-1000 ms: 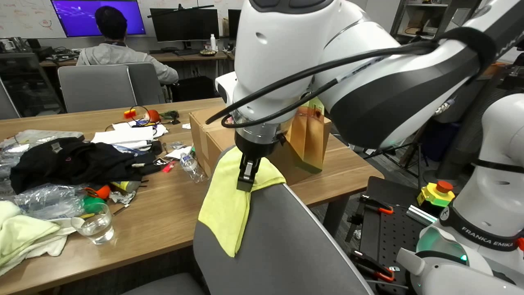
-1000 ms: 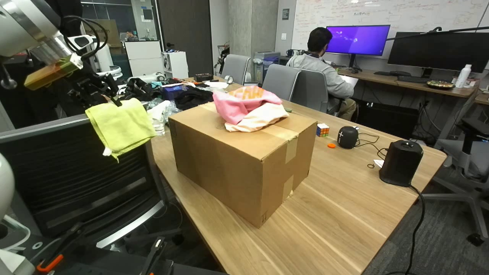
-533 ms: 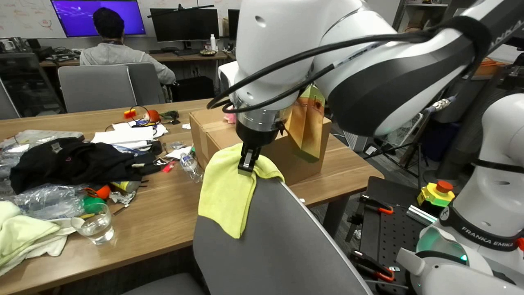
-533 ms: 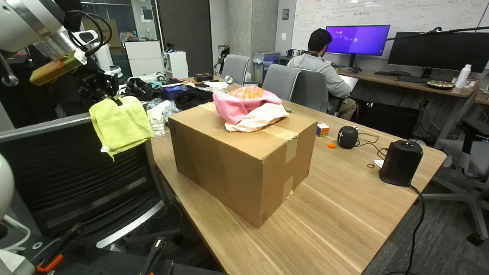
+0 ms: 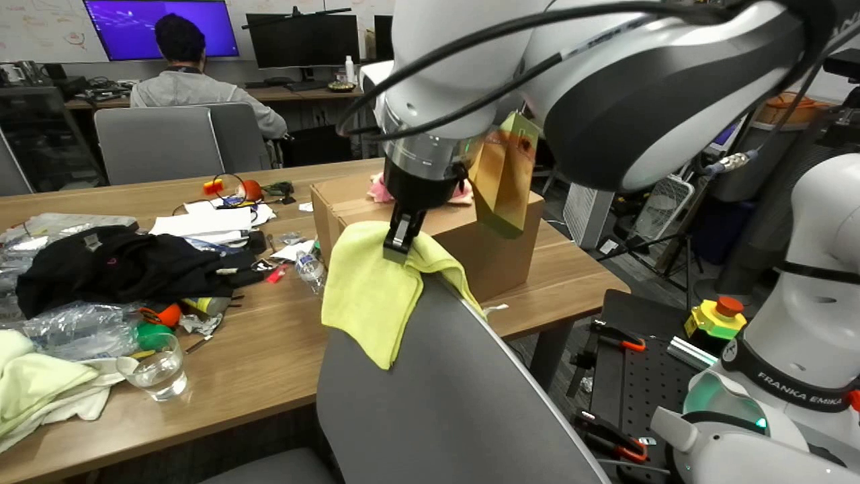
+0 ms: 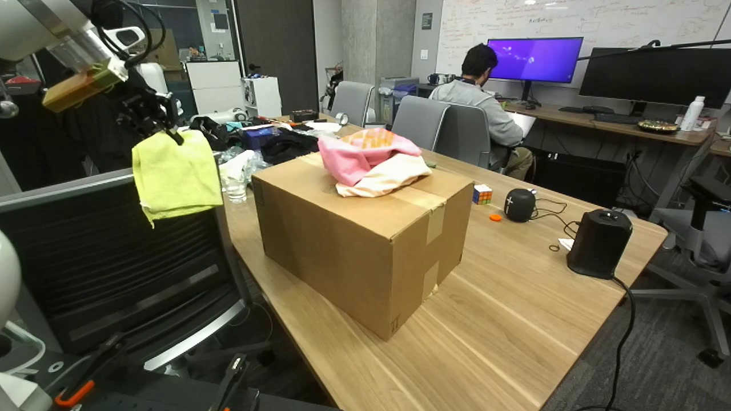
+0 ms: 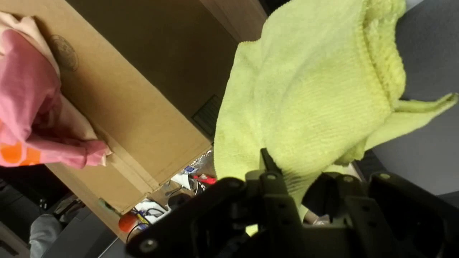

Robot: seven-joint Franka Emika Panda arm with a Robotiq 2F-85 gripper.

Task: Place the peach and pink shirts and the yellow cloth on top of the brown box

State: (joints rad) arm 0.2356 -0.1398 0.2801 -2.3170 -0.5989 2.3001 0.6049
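The yellow cloth (image 5: pixel 366 296) hangs from my gripper (image 5: pixel 398 252), which is shut on its upper part; it also shows in an exterior view (image 6: pixel 177 177) and the wrist view (image 7: pixel 308 93). It hangs at the top of a chair back; it touches the chair. The brown box (image 6: pixel 325 251) stands on the table beyond the chair. The pink shirt (image 6: pixel 357 157) and the peach shirt (image 6: pixel 385 176) lie bunched together on its top. In the wrist view the pink shirt (image 7: pixel 25 79) is left of the cloth. The arm partly hides the box (image 5: pixel 500 269).
The grey chair back (image 5: pixel 457 396) stands between me and the table (image 5: pixel 282 343). Black clothing (image 5: pixel 127 262), a glass (image 5: pixel 160 370) and pale cloths (image 5: pixel 40 383) lie on the table. A puzzle cube (image 6: pixel 482 194) and black speaker (image 6: pixel 599 245) are beyond the box. A person sits behind.
My gripper has risen with the yellow cloth still held, so the cloth's lower corner hangs higher against the chair back. The shirts and box have not moved.
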